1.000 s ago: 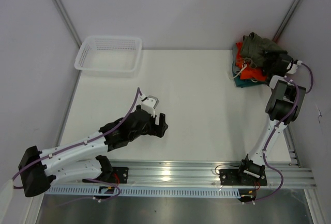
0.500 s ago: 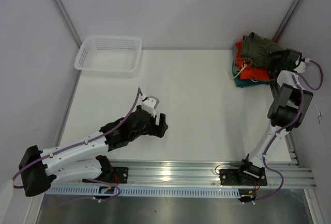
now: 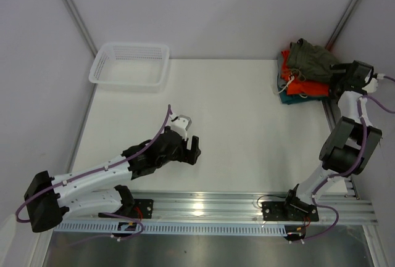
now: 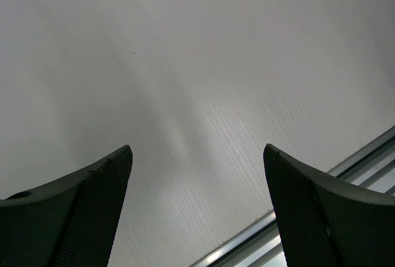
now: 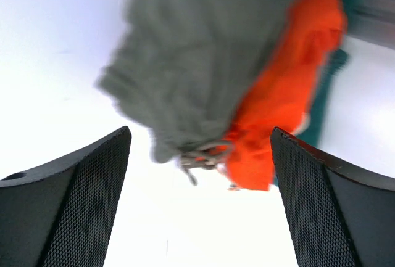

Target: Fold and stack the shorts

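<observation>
- Shorts (image 3: 311, 57) of olive-green cloth lie crumpled on top of a small heap of clothes, along the same far edge of the bench (image 3: 247, 131) as the white mesh basket (image 3: 129, 81), but well apart from it at the opposite corner.
- Under them in the heap lie bright orange shorts (image 3: 302, 87), and a teal garment (image 3: 290, 98) shows at the bottom.
- The right wrist view is blurred. It shows the olive shorts (image 5: 197, 69) partly covering the orange ones (image 5: 290, 94), with a thin drawstring (image 5: 200, 153) hanging at their lower edge.
- The right pincer (image 3: 336, 77) is just beside the heap, on the side away from the basket. Its jaws are spread wide with nothing between them, and it is clear of the cloth.
- The left pincer (image 3: 196, 148) is low over bare bench, nearer the arms than the basket and well away from it. Its jaws are also spread wide and grip nothing.
- Between its fingers the left wrist view shows only bench surface (image 4: 185, 63) and a strip of metal rail (image 4: 364, 162).
</observation>
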`<state>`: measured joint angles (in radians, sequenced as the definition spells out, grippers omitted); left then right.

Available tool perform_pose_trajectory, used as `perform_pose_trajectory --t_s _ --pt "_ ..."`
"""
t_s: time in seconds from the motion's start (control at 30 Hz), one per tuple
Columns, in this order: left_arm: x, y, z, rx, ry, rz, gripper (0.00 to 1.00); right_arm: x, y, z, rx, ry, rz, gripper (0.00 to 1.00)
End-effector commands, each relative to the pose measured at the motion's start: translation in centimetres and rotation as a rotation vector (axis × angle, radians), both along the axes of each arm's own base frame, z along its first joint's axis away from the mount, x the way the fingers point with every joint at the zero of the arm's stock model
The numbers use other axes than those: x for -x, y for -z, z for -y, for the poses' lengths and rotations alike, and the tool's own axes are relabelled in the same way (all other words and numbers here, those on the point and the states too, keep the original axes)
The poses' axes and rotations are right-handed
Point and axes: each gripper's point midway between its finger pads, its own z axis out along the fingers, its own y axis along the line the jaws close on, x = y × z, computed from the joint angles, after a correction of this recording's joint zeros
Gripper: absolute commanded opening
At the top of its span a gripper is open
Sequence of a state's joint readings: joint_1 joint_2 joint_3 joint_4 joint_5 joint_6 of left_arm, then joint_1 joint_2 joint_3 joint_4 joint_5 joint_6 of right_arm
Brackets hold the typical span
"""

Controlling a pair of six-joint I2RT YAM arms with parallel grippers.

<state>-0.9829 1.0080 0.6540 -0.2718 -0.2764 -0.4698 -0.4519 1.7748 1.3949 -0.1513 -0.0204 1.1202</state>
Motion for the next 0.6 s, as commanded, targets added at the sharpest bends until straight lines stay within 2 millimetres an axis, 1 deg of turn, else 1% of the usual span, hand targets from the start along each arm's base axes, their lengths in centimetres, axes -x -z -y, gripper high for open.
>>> perform_pose_trajectory --t_s 0.0,0.03,0.07,0.1,0.13,0.17,0.2,0.23,0.27,0.3,0.33,0.4,0.43,0.47,0.5,0.53,0.57 --pt "-0.6 -1.7 0.8 0.045 0.003 0.029 0.89 -0.1 -9.5 1.6 0.138 0.046 0.181 0.94" --pt "-0.7 -1.8 0.8 0.048 0.002 0.029 0.89 -0.4 -10.1 1.3 0.137 0.035 0.203 0.94" --pt "-0.6 -1.8 1.0 0.052 0.006 0.03 0.89 -1.1 -11.4 1.2 0.134 0.033 0.26 0.94" --pt "-0.7 -2.1 1.1 0.058 0.007 0.034 0.89 -2.1 -10.6 0.5 0.096 -0.014 0.274 0.94" --pt "-0.6 -1.8 1.0 0.054 0.007 0.031 0.89 -3.0 -11.0 0.4 0.086 -0.034 0.316 0.91" --pt "-0.7 -1.9 1.0 0.054 0.006 0.033 0.88 -4.0 -12.2 0.0 0.082 -0.058 0.388 0.9" --pt "-0.7 -1.9 1.1 0.054 0.009 0.033 0.89 -4.9 -12.5 -0.4 0.081 -0.092 0.423 0.88" --pt "-0.7 -1.9 1.1 0.053 0.009 0.033 0.89 -6.3 -11.3 -0.8 0.059 -0.127 0.434 0.83" --pt "-0.7 -1.8 1.2 0.05 0.01 0.032 0.89 -7.3 -11.7 -1.3 0.046 -0.141 0.48 0.82" --pt "-0.8 -1.8 1.2 0.05 0.01 0.031 0.88 -8.1 -11.5 -1.8 0.039 -0.17 0.499 0.8" --pt "-0.8 -1.8 1.3 0.053 0.013 0.032 0.89 -9.4 -10.6 -1.5 0.039 -0.177 0.516 0.71" --pt "-0.8 -1.6 1.5 0.051 0.016 0.03 0.89 -10.9 -10.3 -2.3 0.026 -0.193 0.558 0.7" --pt "-0.8 -1.6 1.5 0.051 0.017 0.029 0.89 -11.6 -10.3 -2.5 0.039 -0.197 0.587 0.67" --pt "-0.8 -1.5 1.5 0.048 0.018 0.028 0.88 -12.6 -10.4 -2.6 0.066 -0.203 0.639 0.67" --pt "-0.9 -1.5 1.5 0.045 0.016 0.029 0.88 -13.6 -10.4 -3.6 0.102 -0.224 0.659 0.67" --pt "-0.9 -1.5 1.6 0.043 0.019 0.029 0.89 -14.4 -10.3 -4.0 0.121 -0.235 0.673 0.68" --pt "-0.9 -1.4 1.6 0.04 0.019 0.027 0.88 -15.9 -9.7 -4.2 0.122 -0.246 0.673 0.68"
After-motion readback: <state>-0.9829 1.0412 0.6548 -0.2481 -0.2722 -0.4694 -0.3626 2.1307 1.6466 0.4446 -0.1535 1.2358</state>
